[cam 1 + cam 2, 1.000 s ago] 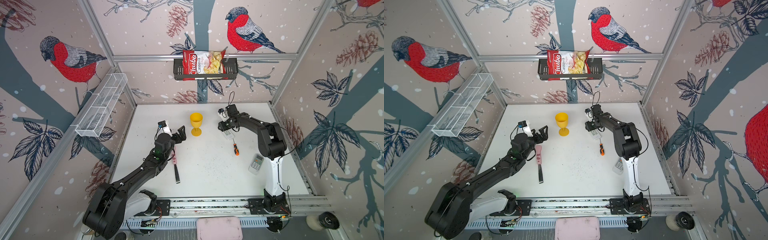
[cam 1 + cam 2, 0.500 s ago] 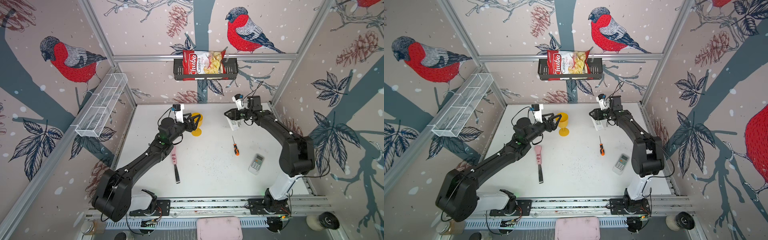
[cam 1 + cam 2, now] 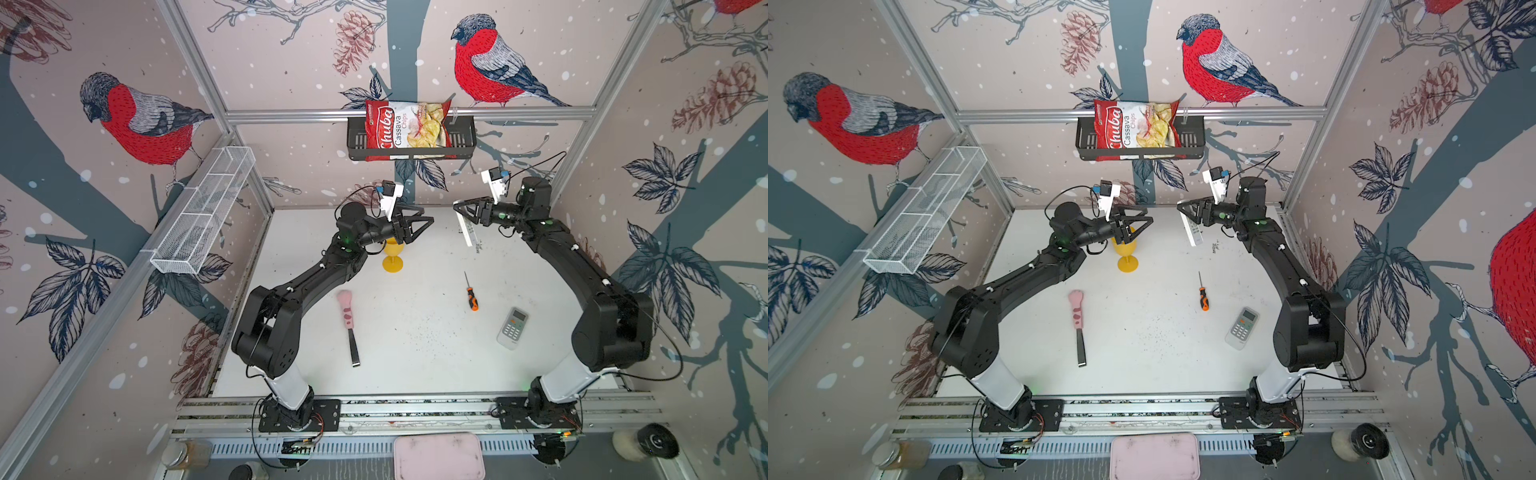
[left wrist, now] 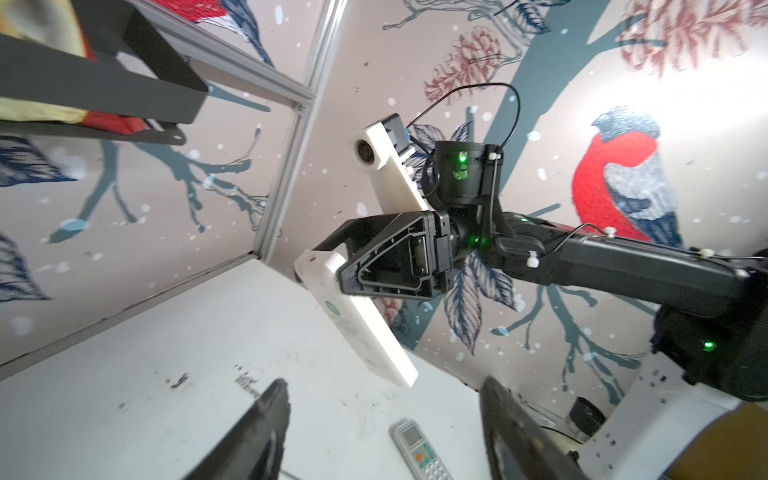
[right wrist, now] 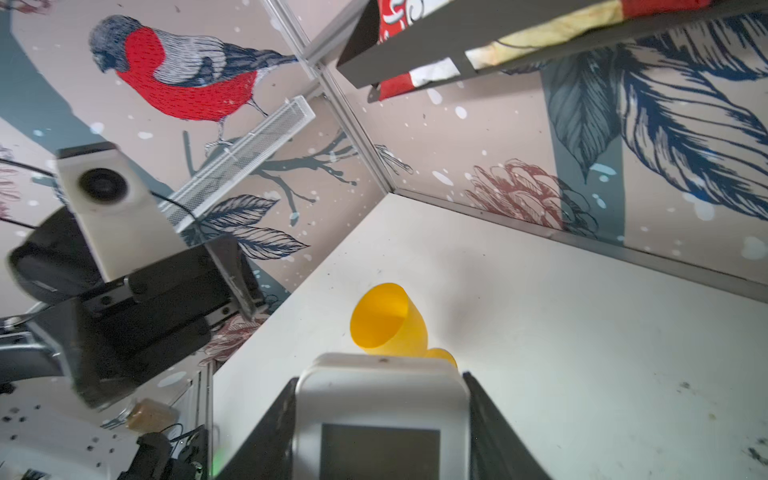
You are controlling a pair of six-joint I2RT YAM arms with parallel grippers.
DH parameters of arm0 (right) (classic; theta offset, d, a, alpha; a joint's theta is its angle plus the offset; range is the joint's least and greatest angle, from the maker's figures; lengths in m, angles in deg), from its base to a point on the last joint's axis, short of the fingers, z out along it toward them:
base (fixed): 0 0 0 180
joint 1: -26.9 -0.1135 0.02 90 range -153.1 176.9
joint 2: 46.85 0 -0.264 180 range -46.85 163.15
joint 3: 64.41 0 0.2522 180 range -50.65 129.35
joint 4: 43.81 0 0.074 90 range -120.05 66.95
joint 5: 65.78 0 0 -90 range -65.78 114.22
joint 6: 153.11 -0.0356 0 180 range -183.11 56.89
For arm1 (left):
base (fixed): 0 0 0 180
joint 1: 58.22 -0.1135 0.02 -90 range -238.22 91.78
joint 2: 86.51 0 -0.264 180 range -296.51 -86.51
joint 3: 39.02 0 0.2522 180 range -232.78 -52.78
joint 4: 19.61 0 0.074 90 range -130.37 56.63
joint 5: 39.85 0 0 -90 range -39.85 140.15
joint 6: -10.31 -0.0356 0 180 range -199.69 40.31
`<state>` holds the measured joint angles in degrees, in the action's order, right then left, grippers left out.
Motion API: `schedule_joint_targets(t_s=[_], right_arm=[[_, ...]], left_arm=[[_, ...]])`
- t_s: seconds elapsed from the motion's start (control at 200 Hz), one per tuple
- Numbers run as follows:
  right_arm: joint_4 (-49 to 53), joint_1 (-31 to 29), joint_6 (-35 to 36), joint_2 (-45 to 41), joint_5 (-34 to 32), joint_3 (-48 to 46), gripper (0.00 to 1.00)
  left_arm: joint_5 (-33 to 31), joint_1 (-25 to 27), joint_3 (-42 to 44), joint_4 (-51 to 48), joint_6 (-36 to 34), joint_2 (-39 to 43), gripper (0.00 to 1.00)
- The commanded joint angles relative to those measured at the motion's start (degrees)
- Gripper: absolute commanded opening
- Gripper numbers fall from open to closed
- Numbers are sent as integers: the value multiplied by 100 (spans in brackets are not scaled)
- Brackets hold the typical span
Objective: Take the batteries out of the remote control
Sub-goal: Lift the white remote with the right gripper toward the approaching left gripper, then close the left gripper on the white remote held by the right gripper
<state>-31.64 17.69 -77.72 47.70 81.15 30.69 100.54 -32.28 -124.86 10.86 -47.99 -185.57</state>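
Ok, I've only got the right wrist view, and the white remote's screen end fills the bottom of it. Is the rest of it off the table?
Observer: Yes, the right gripper grips the white remote near one end, and its other end hangs above the table.
Operator: Can you see its back?
Observer: The left wrist view faces it: a round green mark, no batteries showing.
Operator: Is the left gripper ready?
Observer: The left gripper is open and empty, pointed at the remote, not touching.
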Motion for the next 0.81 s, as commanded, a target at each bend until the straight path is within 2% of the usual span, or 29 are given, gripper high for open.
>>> schedule_joint_targets(t_s=[0.0, 0.105, 0.325, 0.515, 0.695, 0.8], right_arm=[[-968, 16, -554, -50, 671, -5, 19], [-1415, 7, -824, -12, 781, 37, 19], [-1896, -137, -1119, 282, 872, 323, 19], [-2355, -302, -1439, 674, 910, 673, 19], [-3331, -387, -2217, 1042, 1084, 825, 19], [-3676, -460, -2459, 1202, 1151, 870, 18]], left_arm=[[843, -74, -362, 1231, 841, -449, 64], [1015, -154, -703, 1817, 1391, -912, 62], [952, -170, -1276, 1184, 962, -1338, 65], [1128, -159, -1709, 1531, 1363, -1800, 66], [1105, -158, -1823, 1558, 1380, -1965, 66], [1179, -159, -1883, 1936, 1685, -2078, 68]])
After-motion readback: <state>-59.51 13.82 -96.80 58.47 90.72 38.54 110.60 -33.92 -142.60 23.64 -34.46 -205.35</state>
